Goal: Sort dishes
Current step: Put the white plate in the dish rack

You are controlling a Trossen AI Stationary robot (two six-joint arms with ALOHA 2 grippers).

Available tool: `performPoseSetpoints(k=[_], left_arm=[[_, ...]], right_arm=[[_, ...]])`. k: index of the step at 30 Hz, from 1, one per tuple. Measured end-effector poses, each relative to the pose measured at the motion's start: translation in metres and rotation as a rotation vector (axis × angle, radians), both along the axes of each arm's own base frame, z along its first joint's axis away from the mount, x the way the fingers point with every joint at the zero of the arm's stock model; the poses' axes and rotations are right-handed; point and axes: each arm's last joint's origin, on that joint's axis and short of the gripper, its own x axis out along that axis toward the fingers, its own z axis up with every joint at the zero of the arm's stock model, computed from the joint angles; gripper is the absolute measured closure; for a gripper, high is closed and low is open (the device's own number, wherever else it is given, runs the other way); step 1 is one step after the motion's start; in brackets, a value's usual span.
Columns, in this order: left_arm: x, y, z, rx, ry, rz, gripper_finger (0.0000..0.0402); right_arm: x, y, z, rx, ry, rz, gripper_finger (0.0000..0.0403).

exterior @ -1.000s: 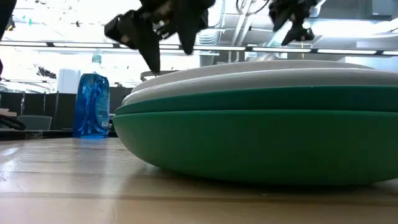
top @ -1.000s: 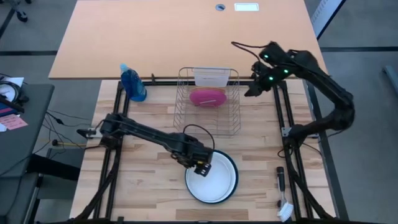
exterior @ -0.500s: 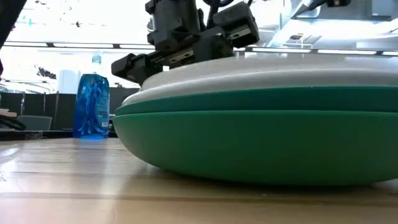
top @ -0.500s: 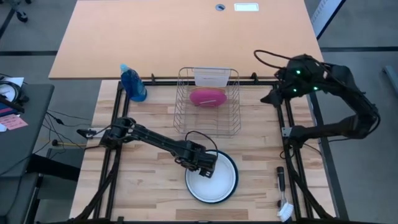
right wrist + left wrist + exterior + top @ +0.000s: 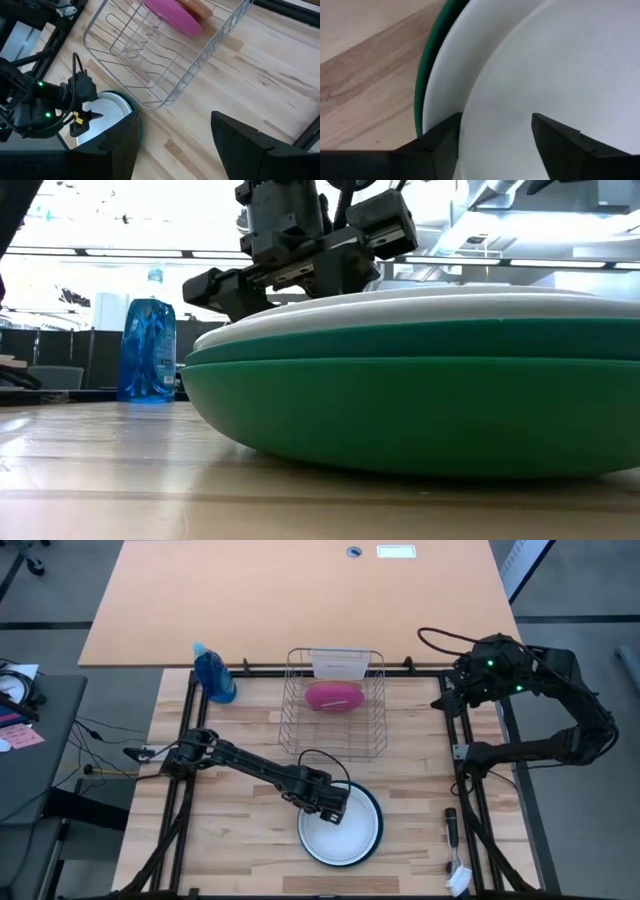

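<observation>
**L gripper at rim of plate stack**

L gripper (image 5: 335, 808) sits low at the far-left rim of the plate stack near the table's front edge, fingers (image 5: 559, 145) spread apart w/ the white plate (image 5: 560, 65) surface showing between them, nothing clamped. In the low view the gripper (image 5: 300, 265) is right over the stack's top edge; contact w/ the rim can't be told.

Stack: white plate on top, a second white-ish plate (image 5: 445, 75) under it, dark green plate (image 5: 420, 400) at the bottom, 3 layers visible.

Wire dish rack (image 5: 335, 705) stands behind the stack, apart from it, holding 2 plates: magenta-pink plate (image 5: 333, 696) and salmon-orange plate (image 5: 200, 6) just behind it.

R gripper (image 5: 448, 700) held up beside the table's far-right corner, well apart from rack and stack, fingers wide apart, empty.

1 blue dish-soap bottle (image 5: 214, 674) at far-left corner of the table.
</observation>
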Motion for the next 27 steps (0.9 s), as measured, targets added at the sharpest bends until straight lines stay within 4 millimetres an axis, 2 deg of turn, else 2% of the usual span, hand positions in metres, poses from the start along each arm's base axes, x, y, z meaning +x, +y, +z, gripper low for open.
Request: performPoseSetpoints(k=[9, 17, 22, 27], left_arm=[[0.001, 0.002, 0.0, 0.049, -0.015, -0.037, 0.0262], [0.001, 0.004, 0.0, 0.138, -0.034, -0.075, 0.0385], [0.002, 0.004, 0.002, 0.147, -0.051, -0.056, 0.0394], [-0.005, 0.005, 0.024, 0.171, -0.098, -0.01, 0.04]], right_arm=[[0.0, -0.001, 0.0, -0.018, 0.009, -0.021, 0.0159], [0.0, -0.001, 0.0, -0.018, 0.009, -0.042, 0.0159], [-0.001, -0.001, 0.0, -0.007, 0.004, -0.057, 0.0159], [-0.002, 0.0, 0.001, -0.002, -0.012, -0.07, 0.0159]])
